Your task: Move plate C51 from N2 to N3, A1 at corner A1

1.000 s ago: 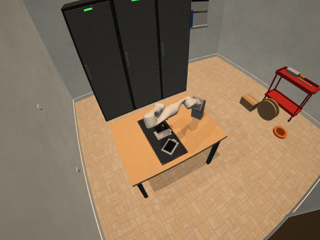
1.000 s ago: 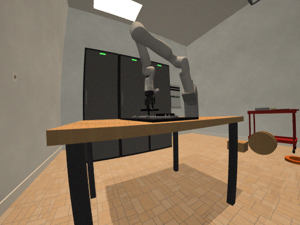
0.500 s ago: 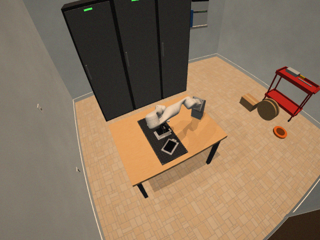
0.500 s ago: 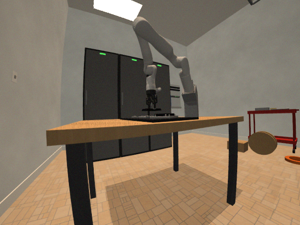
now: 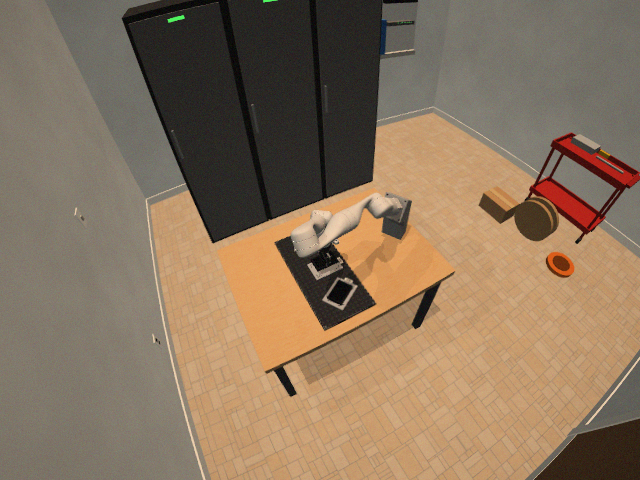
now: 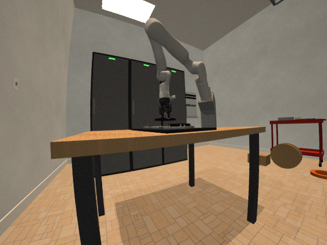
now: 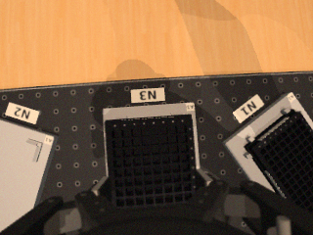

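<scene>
My gripper (image 7: pixel 153 182) (image 5: pixel 325 259) (image 6: pixel 165 115) is shut on plate C51 (image 7: pixel 149 159) (image 6: pixel 165 119), a black well plate gripped by its two long sides. It hangs level a little above the landing nest N3 (image 7: pixel 147 112), whose grey far rim and side rims show around the plate in the wrist view. Nest N2 (image 7: pixel 20 162) is bare grey, to the left in the wrist view. Plate C15 (image 7: pixel 289 149) (image 5: pixel 339 291) sits in nest N1 (image 7: pixel 237 144), to the right. All nests stand on a black perforated board (image 7: pixel 73 122) (image 5: pixel 356 310).
The board lies on a wooden table (image 5: pixel 258 310) (image 6: pixel 158 139). The arm's grey base pedestal (image 5: pixel 397 219) (image 6: pixel 208 116) stands at the table's far corner. Black cabinets (image 5: pixel 248 103) stand behind the table. A red cart (image 5: pixel 584 180) stands far off to the right.
</scene>
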You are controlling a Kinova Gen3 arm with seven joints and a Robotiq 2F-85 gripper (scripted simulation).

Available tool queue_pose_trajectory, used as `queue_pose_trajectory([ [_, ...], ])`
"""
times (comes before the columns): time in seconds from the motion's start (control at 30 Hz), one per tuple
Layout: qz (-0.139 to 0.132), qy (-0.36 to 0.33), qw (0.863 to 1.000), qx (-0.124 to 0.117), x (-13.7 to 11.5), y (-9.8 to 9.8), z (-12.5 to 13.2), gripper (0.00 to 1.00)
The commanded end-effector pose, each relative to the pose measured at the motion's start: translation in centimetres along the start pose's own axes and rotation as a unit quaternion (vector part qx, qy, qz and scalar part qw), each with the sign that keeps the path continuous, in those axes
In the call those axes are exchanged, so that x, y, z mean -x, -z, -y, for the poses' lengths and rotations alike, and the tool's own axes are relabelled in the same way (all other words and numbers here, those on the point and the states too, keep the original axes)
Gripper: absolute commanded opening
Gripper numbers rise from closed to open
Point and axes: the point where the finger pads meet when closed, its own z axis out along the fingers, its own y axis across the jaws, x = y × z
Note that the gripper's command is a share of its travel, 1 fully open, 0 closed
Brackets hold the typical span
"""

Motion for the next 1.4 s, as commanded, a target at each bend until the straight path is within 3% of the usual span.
queue_pose_trajectory([
  [0.0, 0.001, 0.0, 1.0, 0.0, 0.0, 0.0, 0.0, 0.0],
  [0.47, 0.001, 0.0, 1.0, 0.0, 0.0, -1.4, 0.0, 0.0],
  [1.37, 0.001, 0.0, 1.0, 0.0, 0.0, -2.2, 0.0, 0.0],
])
